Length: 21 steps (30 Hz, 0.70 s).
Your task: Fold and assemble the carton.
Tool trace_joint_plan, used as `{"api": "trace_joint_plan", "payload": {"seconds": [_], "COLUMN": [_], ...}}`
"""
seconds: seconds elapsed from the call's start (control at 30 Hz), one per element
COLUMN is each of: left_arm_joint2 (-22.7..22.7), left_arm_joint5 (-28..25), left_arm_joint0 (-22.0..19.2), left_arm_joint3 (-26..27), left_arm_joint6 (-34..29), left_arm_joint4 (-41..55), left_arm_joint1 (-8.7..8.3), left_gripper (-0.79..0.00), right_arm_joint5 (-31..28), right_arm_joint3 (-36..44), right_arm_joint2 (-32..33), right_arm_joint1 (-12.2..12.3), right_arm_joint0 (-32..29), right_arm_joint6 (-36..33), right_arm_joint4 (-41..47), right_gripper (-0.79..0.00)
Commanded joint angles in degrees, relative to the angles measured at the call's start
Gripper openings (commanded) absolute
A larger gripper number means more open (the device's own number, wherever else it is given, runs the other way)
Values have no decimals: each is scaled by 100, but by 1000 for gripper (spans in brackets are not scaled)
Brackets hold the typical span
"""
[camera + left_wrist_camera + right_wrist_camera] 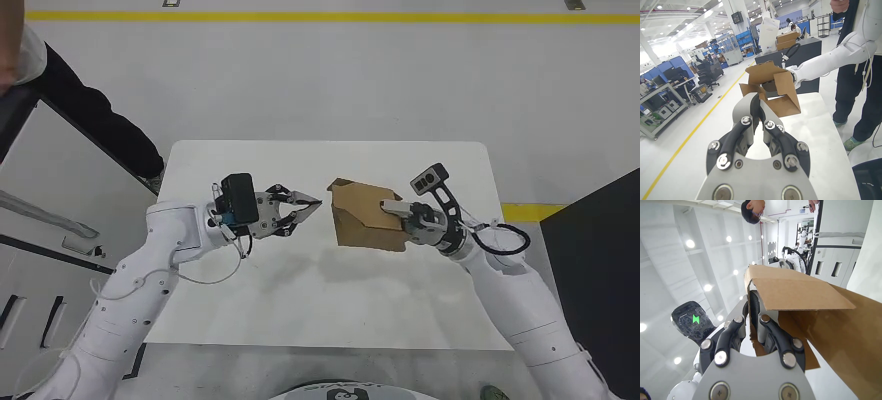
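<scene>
Cardboard carton (pixel 362 220) pinched by its wall in the right gripper (pixel 391 209); left gripper (pixel 312 204) (just beside it) has jaws pressed together, empty.

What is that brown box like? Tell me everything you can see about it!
The box is plain brown cardboard, only half folded: its walls stand up, but the flaps at its open end stick out loose and crooked. It is held tilted over the middle of the white table. The right pincer is shut on one wall. The left pincer points at the open end from close by, with a small gap between them in the top view.
</scene>
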<state>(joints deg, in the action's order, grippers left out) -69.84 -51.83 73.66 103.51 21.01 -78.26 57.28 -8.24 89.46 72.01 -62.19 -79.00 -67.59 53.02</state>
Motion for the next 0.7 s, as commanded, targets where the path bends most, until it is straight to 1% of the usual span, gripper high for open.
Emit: {"api": "trace_joint_plan", "payload": {"seconds": [0.0,0.1,0.2,0.47,0.57,0.67], "left_arm_joint2": [-28,-105,-164,-230,-170,-32], "left_arm_joint5": [136,214,241,382,435,324], "left_arm_joint0": [17,39,58,107,91,17], "left_arm_joint3": [62,97,133,194,224,202], "left_arm_joint6": [-65,-63,-69,27,107,129], "left_arm_joint4": [-8,-72,-225,-477,-523,-504], "left_arm_joint1": [1,-8,-22,-38,-28,-13], "left_gripper": [-785,-785,-785,-785,-785,-785], "right_arm_joint5": [179,745,1107,1689,1841,1941], "right_arm_joint3": [10,-62,-145,-325,-356,-372], "right_arm_joint2": [-18,-51,-84,-207,-262,-317], "right_arm_joint1": [-2,-9,-25,-63,-78,-90], "right_arm_joint0": [-36,-54,-42,26,39,56], "right_arm_joint6": [146,72,-73,-404,-494,-550], "right_arm_joint4": [21,431,812,1310,1426,1451], "right_gripper": [-785,-785,-785,-785,-785,-785]}}
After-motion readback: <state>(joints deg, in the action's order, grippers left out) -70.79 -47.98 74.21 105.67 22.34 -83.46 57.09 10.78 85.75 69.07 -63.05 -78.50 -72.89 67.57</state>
